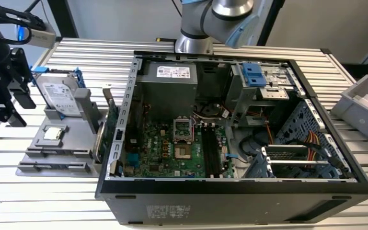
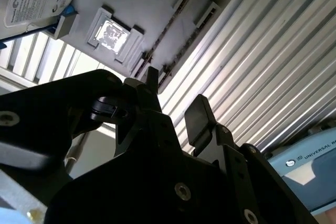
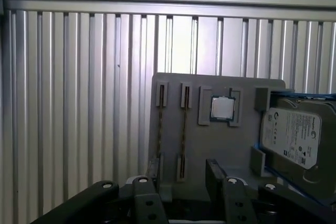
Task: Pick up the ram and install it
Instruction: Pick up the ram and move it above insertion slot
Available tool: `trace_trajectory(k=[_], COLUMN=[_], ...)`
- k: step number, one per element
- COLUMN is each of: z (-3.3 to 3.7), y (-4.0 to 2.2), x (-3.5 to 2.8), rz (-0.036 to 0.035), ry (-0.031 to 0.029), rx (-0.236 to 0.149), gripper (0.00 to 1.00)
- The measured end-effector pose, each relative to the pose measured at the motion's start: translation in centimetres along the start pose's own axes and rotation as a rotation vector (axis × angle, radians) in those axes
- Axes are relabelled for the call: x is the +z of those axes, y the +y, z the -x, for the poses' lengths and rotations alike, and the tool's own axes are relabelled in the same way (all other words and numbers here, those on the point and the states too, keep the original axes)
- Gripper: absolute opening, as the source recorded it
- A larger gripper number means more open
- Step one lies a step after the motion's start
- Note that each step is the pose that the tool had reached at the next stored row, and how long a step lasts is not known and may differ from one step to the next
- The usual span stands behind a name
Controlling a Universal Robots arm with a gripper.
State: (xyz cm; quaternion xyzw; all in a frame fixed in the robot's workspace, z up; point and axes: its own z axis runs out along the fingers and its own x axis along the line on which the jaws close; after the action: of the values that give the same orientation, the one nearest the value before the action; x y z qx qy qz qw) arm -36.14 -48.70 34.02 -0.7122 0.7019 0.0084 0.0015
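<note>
Hovering above the tray (image 3: pixel 197 150), the gripper (image 3: pixel 182 176) has its jaws spread apart with nothing between them. The ram (image 3: pixel 184 129) stands on edge in the tray's slots, on the side nearer the CPU (image 3: pixel 221 107). A second stick (image 3: pixel 159 124) stands parallel, just beside it towards the tray's outer edge. The hard drive (image 3: pixel 291 135) lies at the tray's far side, beyond the CPU.

The step in hand looks like the approach for the pick. To do it well, I judge the ram's thin top edge should sit midway between the fingers (image 2: pixel 197 116), with the pads facing its flat sides. The descent should run straight down onto the ram. The outer finger has to drop into the narrow gap beside the second stick without touching it. A grip near mid-length should keep the ram from tilting.
</note>
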Motion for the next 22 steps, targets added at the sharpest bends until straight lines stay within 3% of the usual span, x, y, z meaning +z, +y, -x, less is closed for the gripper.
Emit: trace_trajectory(k=[4, 12, 22], z=[-0.02, -0.02, -0.04], y=[-0.06, -0.06, -0.07], x=[0.4, 0.53, 1.54], rz=[0.0003, -0.0001, 0.0], ry=[0.0002, -0.0009, -0.0008], rx=[0.0, 0.0, 0.0], gripper=[1.0, 1.0, 1.0])
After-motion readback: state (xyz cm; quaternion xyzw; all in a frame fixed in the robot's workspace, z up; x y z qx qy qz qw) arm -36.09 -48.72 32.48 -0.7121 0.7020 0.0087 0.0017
